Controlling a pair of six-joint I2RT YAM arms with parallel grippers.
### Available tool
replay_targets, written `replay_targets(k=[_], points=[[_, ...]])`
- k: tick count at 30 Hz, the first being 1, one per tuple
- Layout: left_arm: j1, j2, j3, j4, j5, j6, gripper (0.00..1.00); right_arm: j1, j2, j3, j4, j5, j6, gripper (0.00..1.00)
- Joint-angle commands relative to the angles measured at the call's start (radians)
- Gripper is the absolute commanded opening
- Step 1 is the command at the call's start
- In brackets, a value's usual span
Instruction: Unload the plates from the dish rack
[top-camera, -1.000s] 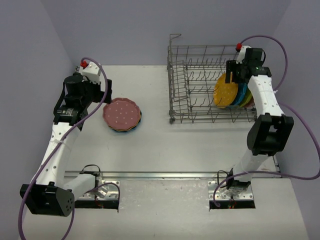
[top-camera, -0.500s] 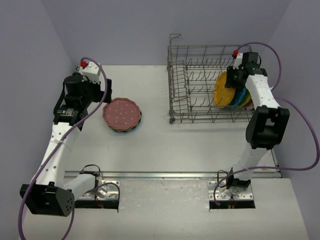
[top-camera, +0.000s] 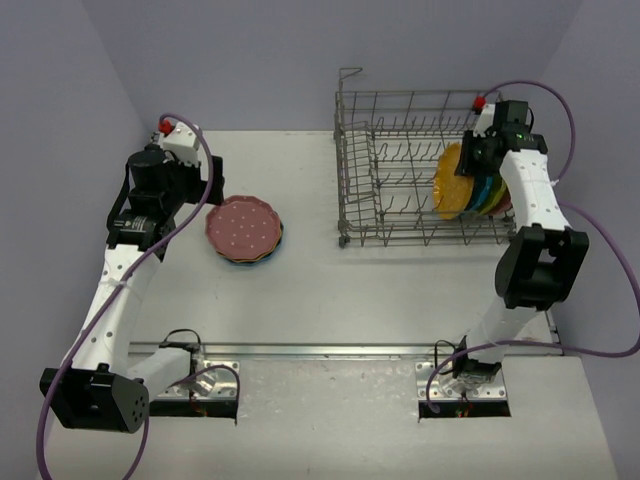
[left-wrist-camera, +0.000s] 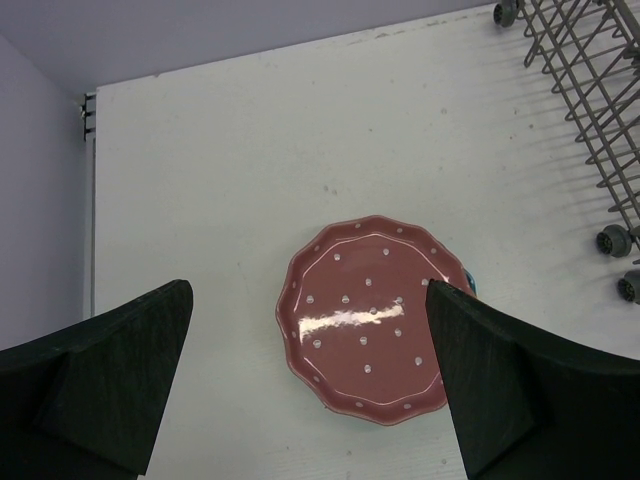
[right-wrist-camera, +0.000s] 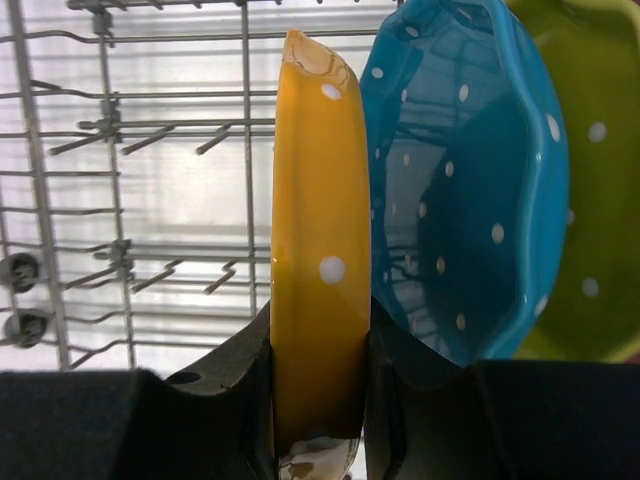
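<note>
Orange plate (right-wrist-camera: 320, 200), at three o'clock in the rack (top-camera: 390, 215), has tipped, pinched by the right gripper (right-wrist-camera: 320, 350). It looks ready to lift. The left gripper (left-wrist-camera: 308, 340) is spread.

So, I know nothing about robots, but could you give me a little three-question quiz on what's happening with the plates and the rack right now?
1. Pick one: the right gripper is shut on a plate in the dish rack. Its colour is A) pink, B) orange-yellow, C) yellow-green.
2. True or false: the left gripper, above the pink plate, is shut.
3. Fill in: right beside the gripped plate stands a ____ plate.
Key: 1 B, the orange-yellow plate. 2 false, it is open. 3 the teal-blue plate.
</note>
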Motion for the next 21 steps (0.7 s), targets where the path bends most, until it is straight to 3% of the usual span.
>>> replay_targets(k=[1,9,21], points=[[-0.007,-0.004,0.056,0.046,0.011,-0.027,1.00,0.018,-0.174,0.150,0.070,-0.170,0.078,0.00],[-0.007,0.003,0.087,0.038,0.087,-0.063,1.00,0.018,-0.249,0.192,0.113,-0.199,0.100,0.00],[-0.007,0.030,0.111,0.031,0.196,-0.087,1.00,0.008,-0.228,0.146,0.118,-0.260,0.119,0.00]])
